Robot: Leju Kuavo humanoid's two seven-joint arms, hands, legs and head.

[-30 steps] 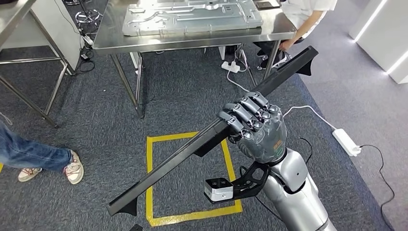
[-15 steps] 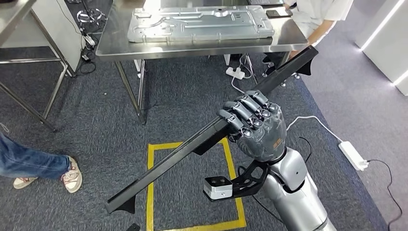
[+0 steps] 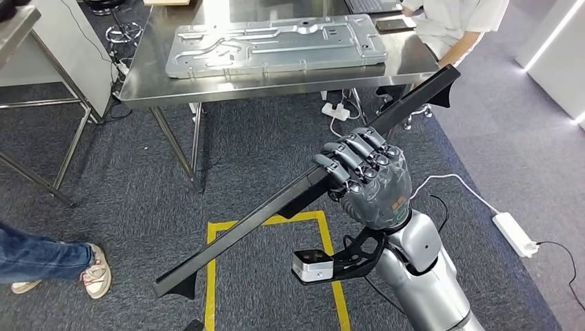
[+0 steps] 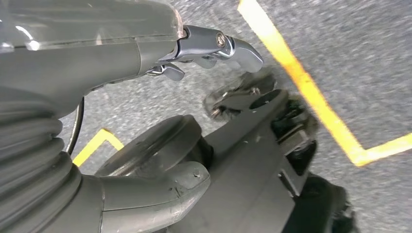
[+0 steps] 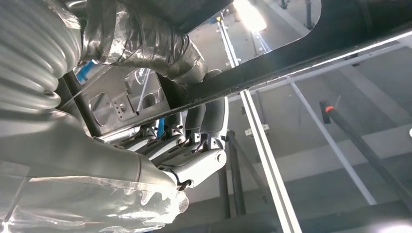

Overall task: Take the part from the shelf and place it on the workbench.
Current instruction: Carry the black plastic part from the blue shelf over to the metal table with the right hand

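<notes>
The part is a long black bar (image 3: pixel 262 210) with a small bracket foot at each end. It slants from low on the left up to the far right, above the carpet. My right hand (image 3: pixel 365 183) grips it near the middle, fingers wrapped over the top. In the right wrist view the fingers (image 5: pixel 204 121) curl around the bar (image 5: pixel 291 58). The steel workbench (image 3: pixel 148 69) stands ahead, apart from the bar. My left hand (image 4: pixel 97 58) hangs over the carpet, fingers apart, holding nothing.
A large grey metal plate (image 3: pixel 276 45) covers part of the workbench. A person in white (image 3: pixel 459 21) sits at its far right corner. Another person's shoe (image 3: pixel 96 272) is at the left. A yellow floor square (image 3: pixel 210 276), a power strip (image 3: pixel 514 234) and cable lie nearby.
The whole view has shifted: the workbench shows more fully and lower in the picture, the yellow square lower. My right hand holds the bar the same way.
</notes>
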